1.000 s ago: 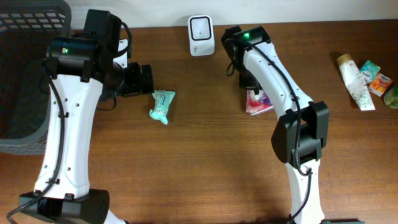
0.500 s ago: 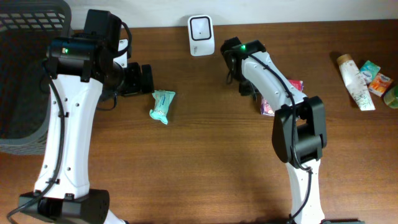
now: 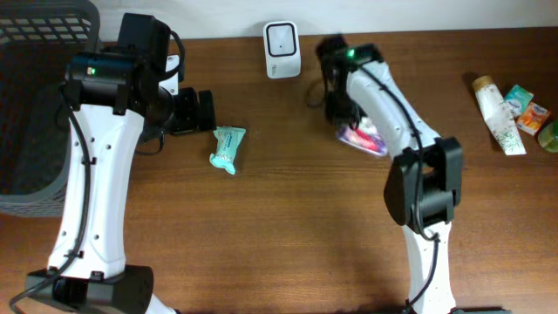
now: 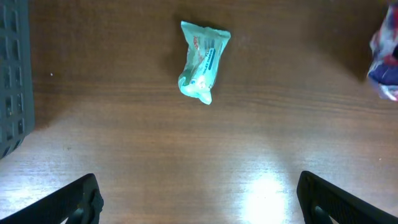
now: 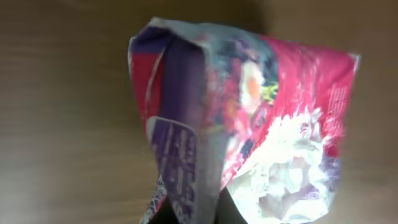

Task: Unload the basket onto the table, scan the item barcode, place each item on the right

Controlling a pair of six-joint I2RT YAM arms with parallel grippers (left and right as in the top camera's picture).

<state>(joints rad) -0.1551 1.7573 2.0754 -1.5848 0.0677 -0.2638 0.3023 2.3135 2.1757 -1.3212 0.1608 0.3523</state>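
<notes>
A pink and purple snack packet point(image 3: 364, 138) hangs from my right gripper point(image 3: 342, 112), which is shut on its folded edge. In the right wrist view the packet point(image 5: 249, 124) fills the frame and hides most of the gripper point(image 5: 198, 215). The white barcode scanner point(image 3: 282, 37) stands at the table's back edge, left of the right gripper. A teal packet point(image 3: 228, 148) lies flat in front of my left gripper point(image 3: 205, 111). In the left wrist view the teal packet point(image 4: 203, 60) lies well beyond the left gripper point(image 4: 199, 196), whose fingers point(image 4: 81, 199) stand wide apart with nothing between them.
A dark mesh basket point(image 3: 35, 105) fills the left end of the table, its wall point(image 4: 12, 74) showing in the left wrist view. A white tube point(image 3: 499, 113) and small boxes point(image 3: 527, 109) lie at the far right.
The right gripper swung right and back while the pink packet shifted with it. It is now pinched on the packet's edge. The left arm and teal packet have not moved.
</notes>
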